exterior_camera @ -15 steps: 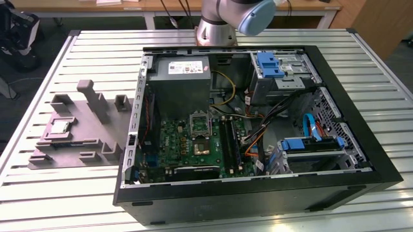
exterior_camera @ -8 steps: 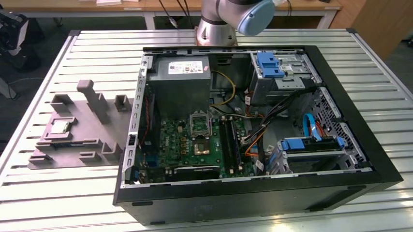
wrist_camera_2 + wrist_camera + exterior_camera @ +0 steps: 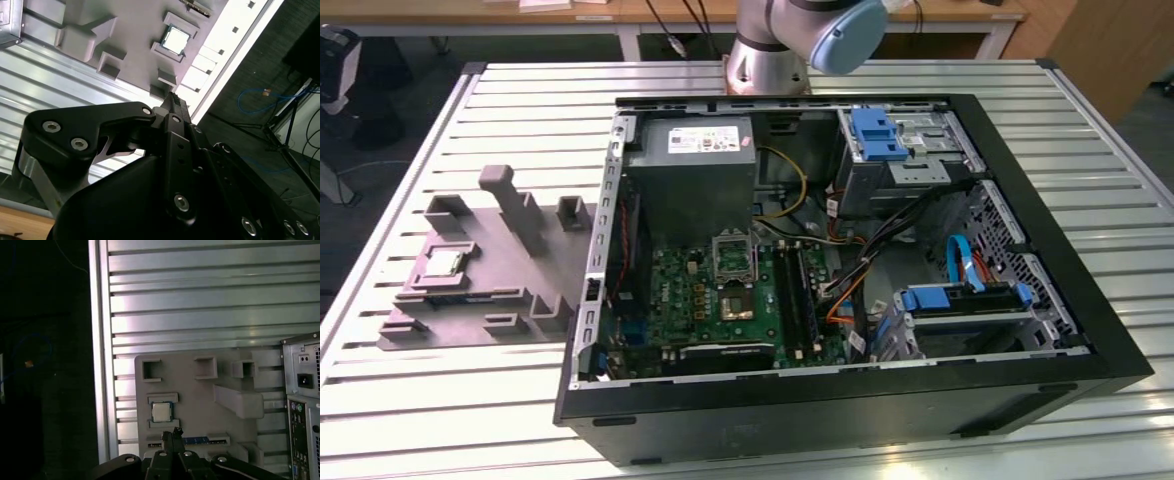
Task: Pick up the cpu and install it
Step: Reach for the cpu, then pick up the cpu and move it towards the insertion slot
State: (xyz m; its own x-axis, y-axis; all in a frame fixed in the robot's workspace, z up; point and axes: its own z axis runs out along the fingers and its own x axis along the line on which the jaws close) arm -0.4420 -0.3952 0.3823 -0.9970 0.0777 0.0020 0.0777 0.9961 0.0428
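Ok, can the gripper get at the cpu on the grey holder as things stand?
Probably yes. The cpu lies uncovered in its recess on the grey holder, with nothing between it and the gripper; the computer case stands off to one side.

cpu (image 3: 444, 262) open from above; low fixture walls (image 3: 162, 398) flank it; tall post (image 3: 518, 212) nearby.

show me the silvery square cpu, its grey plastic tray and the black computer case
silvery square cpu (image 3: 161, 412): first wrist view, metal top
grey plastic tray (image 3: 474, 300): exterior view, flat base
black computer case (image 3: 854, 410): exterior view, side wall
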